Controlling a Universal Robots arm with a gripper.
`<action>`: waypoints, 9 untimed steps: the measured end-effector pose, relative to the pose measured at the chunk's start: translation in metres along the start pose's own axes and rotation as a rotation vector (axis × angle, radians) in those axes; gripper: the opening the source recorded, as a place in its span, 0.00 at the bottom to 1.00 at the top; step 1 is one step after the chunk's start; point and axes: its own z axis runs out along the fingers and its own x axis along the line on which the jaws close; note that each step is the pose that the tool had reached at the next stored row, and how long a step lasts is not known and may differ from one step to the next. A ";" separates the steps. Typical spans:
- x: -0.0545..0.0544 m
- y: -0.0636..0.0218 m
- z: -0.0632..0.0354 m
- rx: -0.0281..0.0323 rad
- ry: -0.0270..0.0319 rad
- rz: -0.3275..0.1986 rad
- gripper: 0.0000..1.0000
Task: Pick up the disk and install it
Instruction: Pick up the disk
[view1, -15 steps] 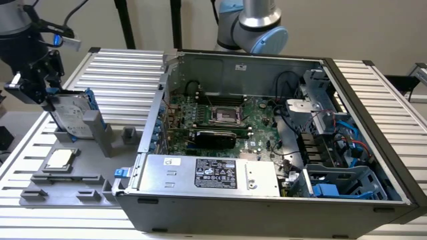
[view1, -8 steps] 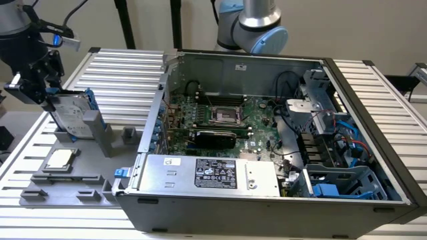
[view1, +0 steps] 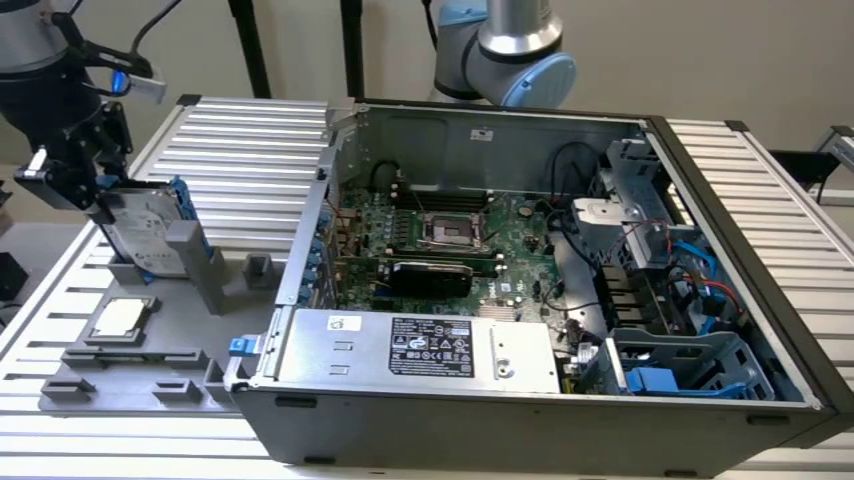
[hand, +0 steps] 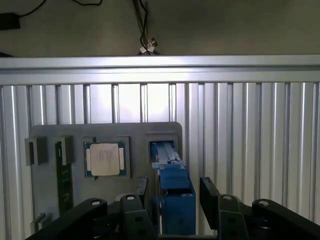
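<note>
The disk (view1: 144, 222) stands on edge in a slot of the grey fixture plate (view1: 134, 355), at the exterior view's left. It is silver-grey with a blue carrier frame. My gripper (view1: 102, 200) hangs over its top edge, with a black finger on either side. In the wrist view the disk (hand: 175, 202) shows edge-on as a blue strip between the fingers (hand: 142, 187). A gap is left on each side, so the gripper (hand: 175, 186) is open and straddles the disk without holding it.
A small square silver chip (view1: 118, 318) lies in a recess of the plate beside the disk. The open computer case (view1: 307, 200) takes up the middle and right, with a power supply (view1: 427, 345) and a blue drive cage (view1: 681, 370). Ribbed aluminium table (view1: 240, 140) all around.
</note>
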 end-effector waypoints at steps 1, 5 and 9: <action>0.000 -0.0002 0.0001 -0.0001 0.0001 0.000 0.54; 0.000 -0.0007 0.0003 -0.0001 0.0001 0.000 0.45; 0.000 -0.0012 0.0002 -0.0002 0.0001 0.000 0.38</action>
